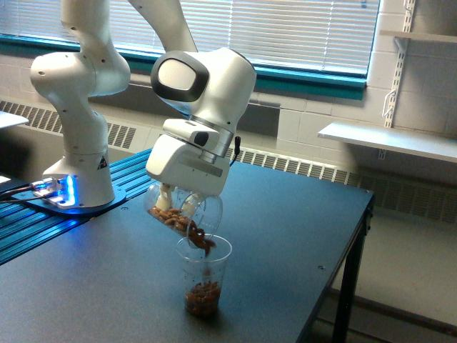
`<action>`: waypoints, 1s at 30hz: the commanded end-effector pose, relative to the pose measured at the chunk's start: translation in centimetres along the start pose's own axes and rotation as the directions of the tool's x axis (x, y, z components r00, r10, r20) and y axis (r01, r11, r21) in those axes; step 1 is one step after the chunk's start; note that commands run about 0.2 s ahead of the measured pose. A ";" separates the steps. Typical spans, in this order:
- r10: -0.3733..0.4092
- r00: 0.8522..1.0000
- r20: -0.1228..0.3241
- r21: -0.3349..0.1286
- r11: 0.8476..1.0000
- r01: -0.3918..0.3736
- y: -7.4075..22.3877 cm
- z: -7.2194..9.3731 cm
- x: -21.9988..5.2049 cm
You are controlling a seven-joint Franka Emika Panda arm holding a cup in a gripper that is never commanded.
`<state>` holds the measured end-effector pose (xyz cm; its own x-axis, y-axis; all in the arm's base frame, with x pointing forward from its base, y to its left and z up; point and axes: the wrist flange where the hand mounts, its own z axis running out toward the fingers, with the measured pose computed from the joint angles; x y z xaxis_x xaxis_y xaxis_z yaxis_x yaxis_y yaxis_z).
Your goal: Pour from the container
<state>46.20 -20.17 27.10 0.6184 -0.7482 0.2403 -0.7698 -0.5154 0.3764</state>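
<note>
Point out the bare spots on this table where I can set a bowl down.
Free: the table between the receiving cup and the exterior view's right edge, back to the wall; also the near corner below the robot base. Crowded: under the gripper, where the tilted container pours nuts.

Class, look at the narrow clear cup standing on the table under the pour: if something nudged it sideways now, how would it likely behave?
The standing cup looks thin-walled, so probably light and easily shoved. It is tall, with a base narrower than its rim, so likely tippy. Only a shallow layer of brown pieces weighs its bottom, which may steady it slightly. The dark table looks smooth, so it might slide first.
</note>
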 end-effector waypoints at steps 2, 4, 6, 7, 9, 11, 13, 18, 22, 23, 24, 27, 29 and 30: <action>-0.048 0.999 -0.005 -0.019 0.999 0.048 -0.5 -0.2 -0.1; -0.055 0.998 -0.004 -0.024 0.998 0.055 -0.5 -0.2 -0.1; -0.065 0.998 -0.004 -0.030 0.997 0.065 -0.5 -0.1 -0.2; -0.070 0.998 -0.004 -0.033 0.997 0.070 -0.5 -0.1 -0.2; -0.077 0.997 0.000 -0.036 0.996 0.077 -0.5 0.0 -0.3; -0.081 0.997 -0.001 -0.040 0.996 0.081 -0.5 0.0 -0.3; -0.085 0.996 -0.003 -0.043 0.995 0.085 -0.4 0.0 -0.2; -0.086 0.996 -0.005 -0.047 0.995 0.086 -0.3 -0.1 -0.1; -0.085 0.996 -0.006 -0.048 0.995 0.085 -0.3 -0.2 0.1; -0.086 0.996 -0.005 -0.049 0.995 0.086 -0.3 -0.2 0.1; -0.087 0.996 -0.005 -0.049 0.995 0.087 -0.3 -0.2 0.1; -0.092 0.996 -0.004 -0.058 0.994 0.092 -0.2 -0.3 0.2; -0.106 0.994 -0.005 -0.068 0.992 0.106 -0.2 -0.4 0.2; -0.112 0.994 -0.004 -0.072 0.991 0.111 -0.2 -0.5 0.3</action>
<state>46.25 -20.22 27.12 0.6707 -0.7113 0.2103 -0.7148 -0.5441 0.4395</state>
